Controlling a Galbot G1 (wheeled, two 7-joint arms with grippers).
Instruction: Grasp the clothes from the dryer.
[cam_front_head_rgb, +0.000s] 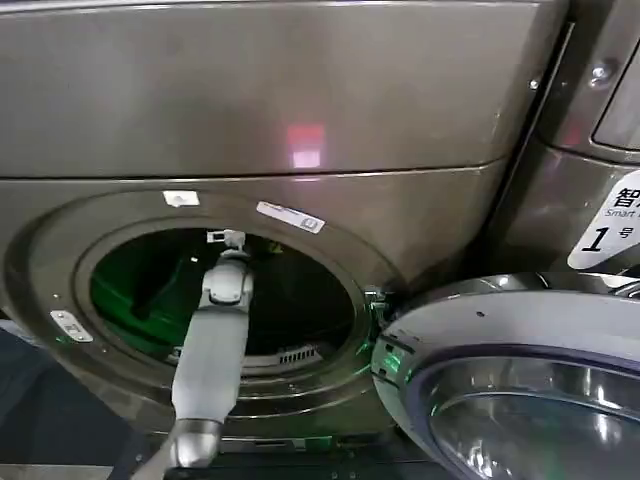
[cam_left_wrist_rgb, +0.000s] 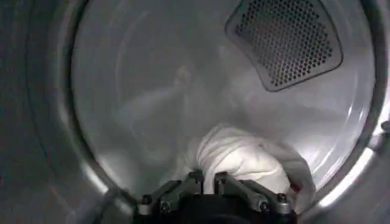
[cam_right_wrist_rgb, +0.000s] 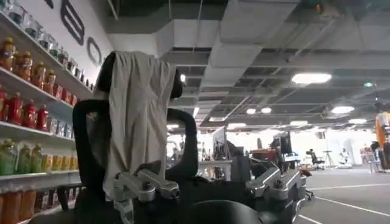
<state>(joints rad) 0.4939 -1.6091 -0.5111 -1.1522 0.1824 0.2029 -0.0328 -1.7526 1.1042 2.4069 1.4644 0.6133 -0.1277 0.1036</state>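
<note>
The dryer (cam_front_head_rgb: 300, 90) stands with its round door (cam_front_head_rgb: 520, 330) swung open to the right. My left arm (cam_front_head_rgb: 212, 350) reaches through the porthole ring (cam_front_head_rgb: 40, 270) into the drum. In the left wrist view a bunched white piece of the clothes (cam_left_wrist_rgb: 244, 155) lies at the bottom of the drum (cam_left_wrist_rgb: 122, 91). My left gripper (cam_left_wrist_rgb: 207, 178) is at its near edge, fingers almost together with a fold of white cloth pinched between them. A green patch (cam_front_head_rgb: 135, 290) shows at the drum's left; I cannot tell whether it is cloth or glow. My right gripper (cam_right_wrist_rgb: 210, 182) is open and holds nothing, facing the room.
A perforated vent panel (cam_left_wrist_rgb: 283, 39) sits on the drum's back wall. A second machine (cam_front_head_rgb: 590, 120) with a sticker marked "1" (cam_front_head_rgb: 605, 225) stands to the right. The right wrist view shows a black chair with a grey cloth draped over it (cam_right_wrist_rgb: 137, 115) and shelves of bottles (cam_right_wrist_rgb: 30, 79).
</note>
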